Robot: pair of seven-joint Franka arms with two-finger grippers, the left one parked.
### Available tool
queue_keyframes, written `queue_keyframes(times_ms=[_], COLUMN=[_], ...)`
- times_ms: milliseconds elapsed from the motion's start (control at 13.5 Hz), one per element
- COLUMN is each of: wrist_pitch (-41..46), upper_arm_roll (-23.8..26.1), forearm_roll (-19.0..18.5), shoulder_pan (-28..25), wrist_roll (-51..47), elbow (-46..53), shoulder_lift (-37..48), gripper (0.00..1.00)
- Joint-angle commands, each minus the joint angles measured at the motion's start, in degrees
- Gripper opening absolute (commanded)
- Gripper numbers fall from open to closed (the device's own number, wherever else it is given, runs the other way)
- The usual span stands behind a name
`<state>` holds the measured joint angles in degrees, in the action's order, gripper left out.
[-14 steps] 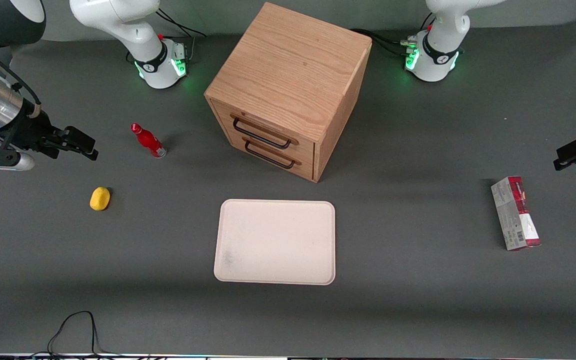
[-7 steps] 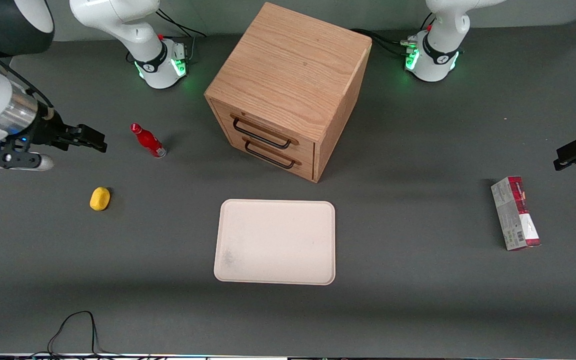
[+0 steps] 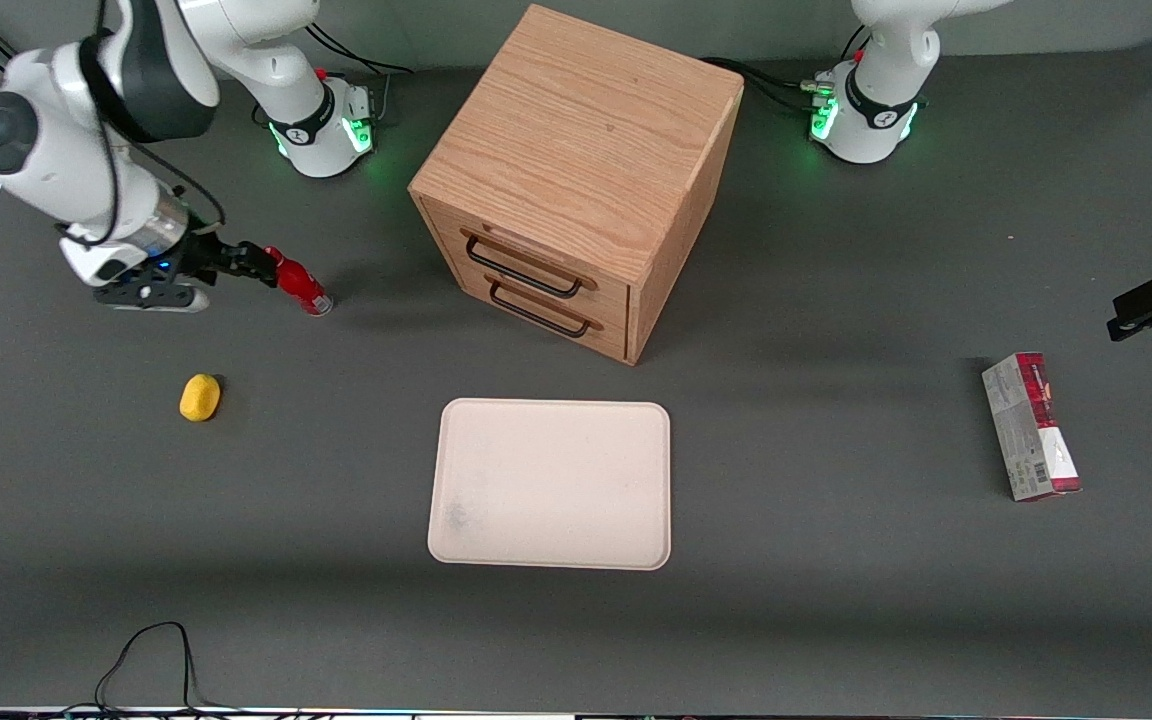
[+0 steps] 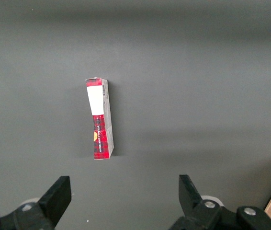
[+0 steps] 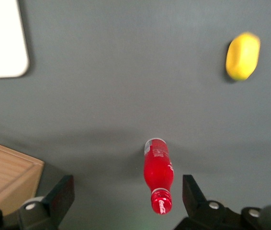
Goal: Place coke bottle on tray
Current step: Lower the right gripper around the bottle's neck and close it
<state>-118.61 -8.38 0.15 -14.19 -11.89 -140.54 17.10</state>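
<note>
From the front you see the gripper (image 3: 254,262) right by the cap of the coke bottle (image 3: 301,283), which stands on the table, farther back than the tray (image 3: 550,484). From the right wrist you see the fingers (image 5: 60,197) wide open, holding nothing, with the bottle (image 5: 158,172) between them.

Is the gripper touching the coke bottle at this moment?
Apart. The right wrist view shows the coke bottle standing between the open fingers of the gripper, with bare table on both sides of it.

The end effector (image 3: 261,266) hovers at the coke bottle (image 3: 300,283), with the tray (image 3: 550,484) well apart, nearer the camera.
</note>
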Motion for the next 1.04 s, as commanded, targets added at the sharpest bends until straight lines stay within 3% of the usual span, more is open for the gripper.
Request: queue_keyframes(times_ms=[0,667,963], wrist_pitch=[-8.02,-11.74,-11.65], upper_arm_roll=[-0.24,-0.41,-0.50], forearm_roll=[-0.86,-2.34,-2.62], shoulder_pan=[-0.14,0.30,0.39], wrist_roll=[1.17,1.26,1.26], elbow=[-10.96,-16.87,-16.78], shoulder_lift=[4.52,3.47,2.06], gripper=[1.00,0.99,0.39])
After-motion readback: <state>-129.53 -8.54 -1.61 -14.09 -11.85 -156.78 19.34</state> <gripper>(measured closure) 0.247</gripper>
